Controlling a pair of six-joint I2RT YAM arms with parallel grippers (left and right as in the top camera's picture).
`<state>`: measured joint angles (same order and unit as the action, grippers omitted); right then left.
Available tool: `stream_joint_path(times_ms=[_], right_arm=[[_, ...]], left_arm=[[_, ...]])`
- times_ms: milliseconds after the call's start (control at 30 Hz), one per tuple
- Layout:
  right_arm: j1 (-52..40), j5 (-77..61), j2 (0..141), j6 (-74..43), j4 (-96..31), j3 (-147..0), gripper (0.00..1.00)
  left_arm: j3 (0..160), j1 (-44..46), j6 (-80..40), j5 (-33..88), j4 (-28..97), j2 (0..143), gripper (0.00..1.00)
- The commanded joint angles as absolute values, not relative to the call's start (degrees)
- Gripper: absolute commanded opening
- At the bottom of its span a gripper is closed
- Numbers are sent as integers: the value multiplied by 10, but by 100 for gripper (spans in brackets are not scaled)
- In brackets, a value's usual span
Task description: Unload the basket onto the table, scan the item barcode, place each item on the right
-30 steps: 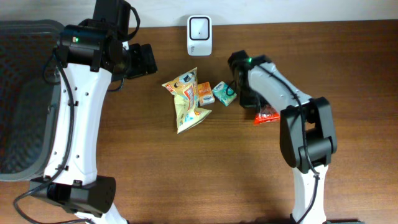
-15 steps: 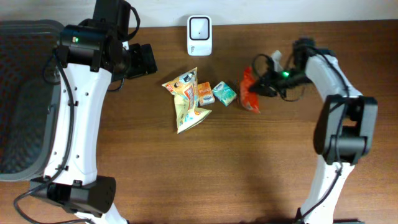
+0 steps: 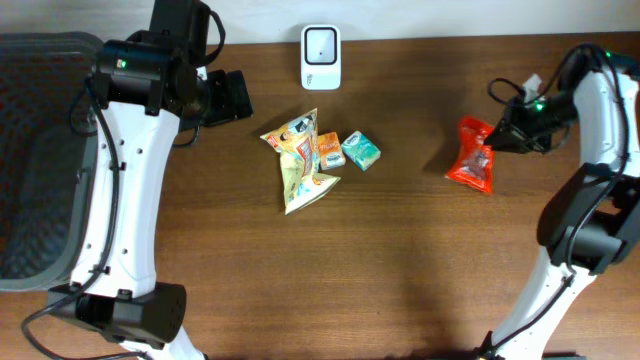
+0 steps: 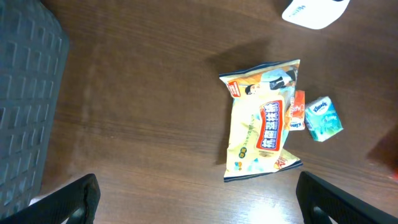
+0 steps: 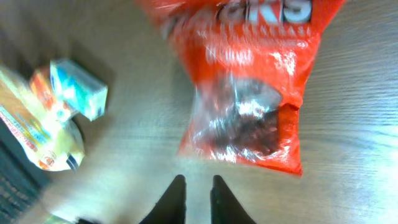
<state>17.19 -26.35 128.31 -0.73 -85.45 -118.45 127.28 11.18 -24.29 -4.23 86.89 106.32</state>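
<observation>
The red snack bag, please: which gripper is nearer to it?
Right. The right gripper is close by the red snack bag's upper right edge; the left gripper is far across the table.

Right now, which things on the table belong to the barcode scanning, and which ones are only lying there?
Job in hand:
red snack bag
white scanner

Lying about, at least for now:
yellow snack bag
orange packet
teal tissue pack
grey basket
</observation>
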Motion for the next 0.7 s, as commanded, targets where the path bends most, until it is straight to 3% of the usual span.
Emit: stream_joint_path(times_ms=[0, 33, 167, 267, 367, 433, 500, 567, 600, 667], right_arm=[[97, -102, 1278, -11, -856, -1201, 50], [77, -29, 1279, -52, -853, -1199, 58], [5, 16, 1279, -65, -832, -1173, 63], [-38, 158, 1279, -152, -776, -1117, 64], [-57, 164, 1279, -154, -710, -1051, 63], [-63, 176, 1279, -164, -671, -1015, 54], [-63, 216, 1279, -197, -665, -1007, 26], [-63, 219, 1279, -198, -663, -1008, 9], [-63, 216, 1279, -198, -663, -1008, 4], [-63, 168, 1279, -197, -671, -1020, 4]], left_arm=[[1273, 114, -248, -38, 870, 1060, 99], [1273, 114, -248, -38, 870, 1060, 99], [1273, 114, -248, -38, 871, 1060, 99], [1273, 114, -248, -38, 871, 1060, 99], [1273, 114, -248, -38, 871, 1060, 99], [1273, 114, -248, -38, 871, 1060, 99], [1273, 114, -248, -38, 871, 1060, 99], [1273, 114, -248, -38, 871, 1060, 99], [1273, 114, -248, -38, 871, 1060, 99], [1273, 114, -248, -38, 871, 1060, 99]])
